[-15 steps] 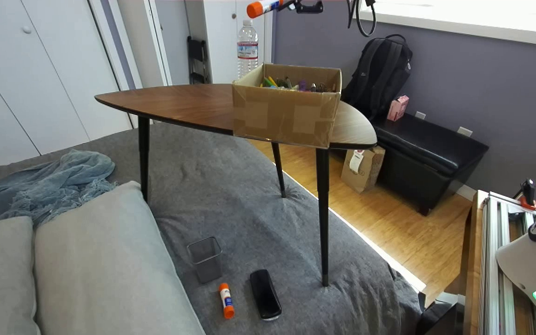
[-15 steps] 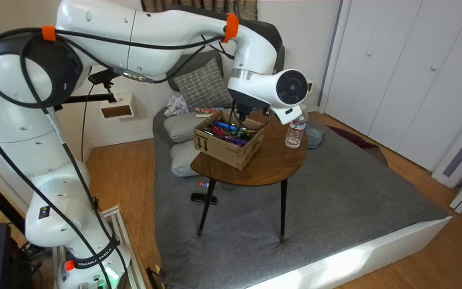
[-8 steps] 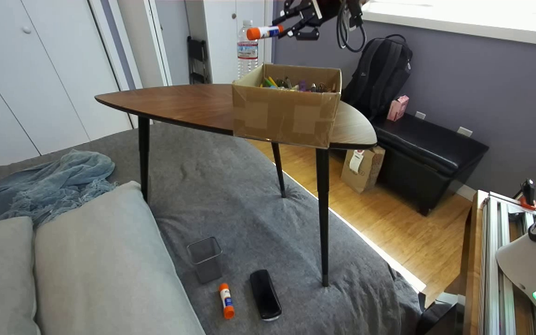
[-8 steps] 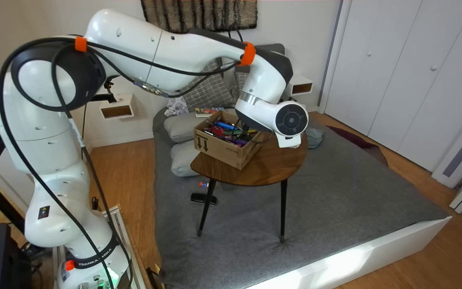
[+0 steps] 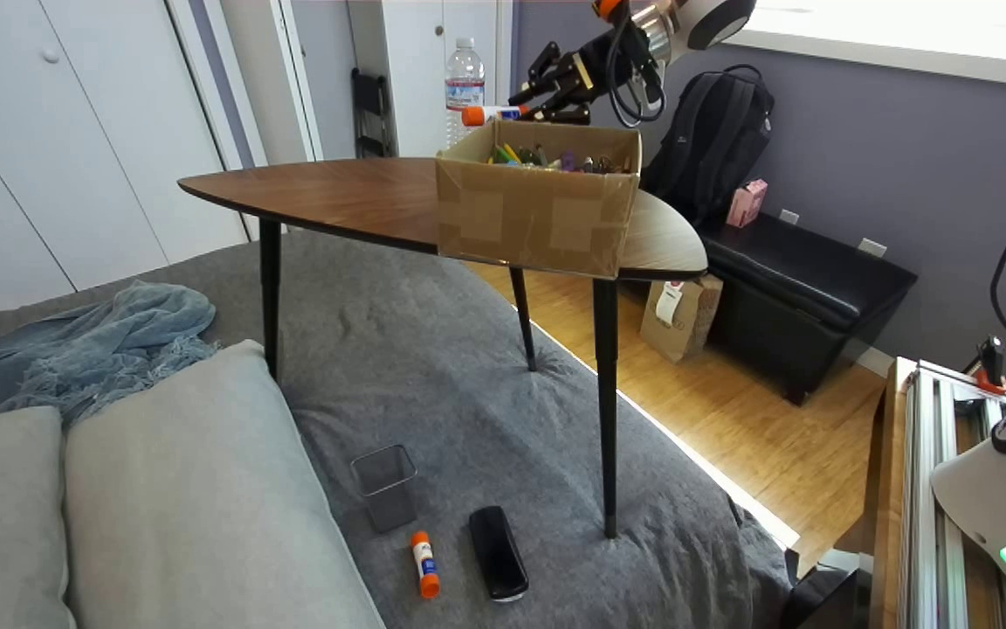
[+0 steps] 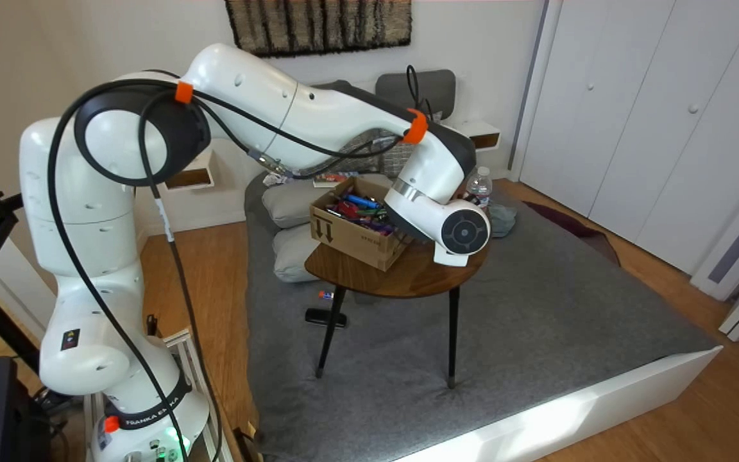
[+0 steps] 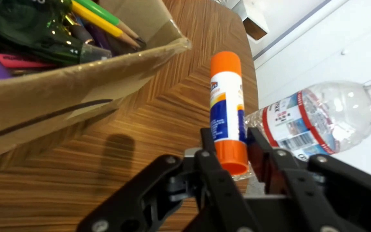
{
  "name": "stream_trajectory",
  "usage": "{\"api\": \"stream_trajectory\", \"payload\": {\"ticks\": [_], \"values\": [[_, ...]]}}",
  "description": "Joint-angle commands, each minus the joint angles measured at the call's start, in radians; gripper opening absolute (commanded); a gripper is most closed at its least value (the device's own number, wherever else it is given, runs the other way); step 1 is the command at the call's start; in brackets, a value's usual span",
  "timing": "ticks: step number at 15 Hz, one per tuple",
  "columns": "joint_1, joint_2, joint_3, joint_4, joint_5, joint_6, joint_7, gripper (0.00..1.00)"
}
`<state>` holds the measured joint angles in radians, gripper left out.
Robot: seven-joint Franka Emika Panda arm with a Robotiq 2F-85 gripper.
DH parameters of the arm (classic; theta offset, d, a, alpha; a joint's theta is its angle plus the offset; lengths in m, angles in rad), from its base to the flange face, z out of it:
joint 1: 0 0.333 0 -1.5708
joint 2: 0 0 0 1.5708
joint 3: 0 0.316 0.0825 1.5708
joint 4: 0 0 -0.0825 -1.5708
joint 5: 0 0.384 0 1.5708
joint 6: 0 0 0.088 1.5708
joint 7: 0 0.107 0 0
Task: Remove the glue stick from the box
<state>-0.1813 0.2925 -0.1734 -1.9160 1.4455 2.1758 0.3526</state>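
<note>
Holds the slim, cylindrical glue stick, orange-ended with a white-and-blue label, just outside the open, tan-brown cardboard box, seemingly clear of the brown wood-grained worktop below

Pinches it across the round body, near one end, in the black two-fingered tool, probably to prevent rolling and leave the longer part free for setting down

Has the removal done, by the look of it, so probably needs only lowering and letting go

Has the box standing near the worktop's edge, perhaps to leave bare wood beside it

Faces a clear plastic, red-banded bottle, too closely lined up with the stick in the wrist view to judge any gap, so calls for a careful descent

Not to be confused with a second white, orange-ended glue stick, lying well apart on the grey cloth bed cover
</note>
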Motion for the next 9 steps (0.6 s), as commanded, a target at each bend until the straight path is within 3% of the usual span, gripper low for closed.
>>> {"api": "stream_trajectory", "payload": {"ticks": [1, 9], "values": [[0.005, 0.026, 0.005, 0.005, 0.014, 0.018, 0.075, 0.08], [0.021, 0.059, 0.012, 0.001, -0.008, 0.02, 0.14, 0.08]]}}
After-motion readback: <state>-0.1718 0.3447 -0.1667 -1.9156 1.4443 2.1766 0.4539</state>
